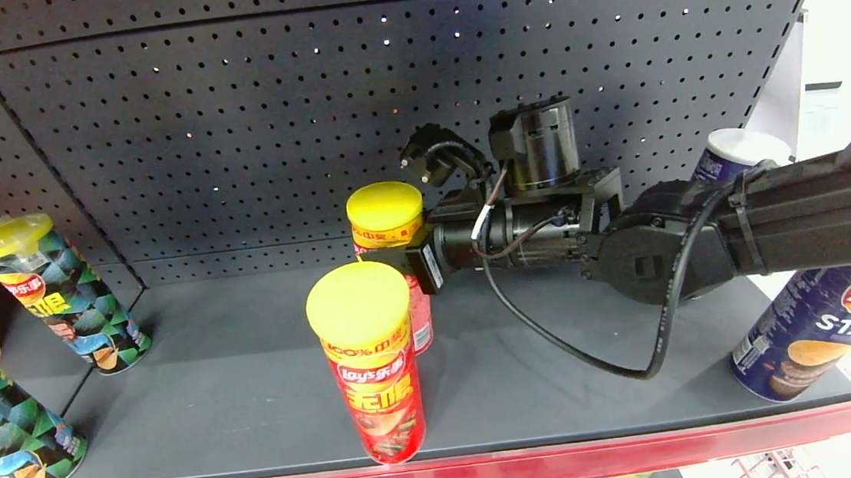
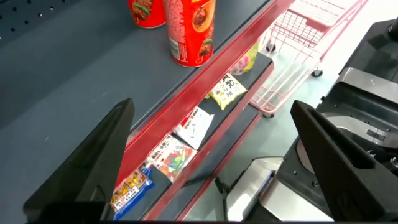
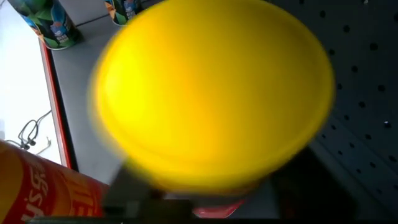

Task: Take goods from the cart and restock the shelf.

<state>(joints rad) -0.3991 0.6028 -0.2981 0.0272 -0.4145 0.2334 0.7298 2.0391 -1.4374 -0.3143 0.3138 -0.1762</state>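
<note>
The shelf has a dark floor and a red front edge. Two red cans with yellow lids are on it, near the middle. The front red can stands up straight close to the edge. The back red can is just behind it, also up straight. I cannot tell if its bottom touches the shelf floor.

The right gripper comes in from the right and is opening around the back red can, just under the lid. In the right wrist view the yellow lid is very close to the camera, with the front red can beside it.

All the cans have their lids on, so what is inside them is hidden. Two blue cans stand at the right end, one near the front and one behind the arm. Two green cans stand at the left end.

The left gripper hangs low in front of the shelf edge. Its two black fingers are spread wide and hold nothing. Below it, a lower shelf holds small packets. The pink wire cart stands beside the shelf. I cannot tell what is in it.
</note>
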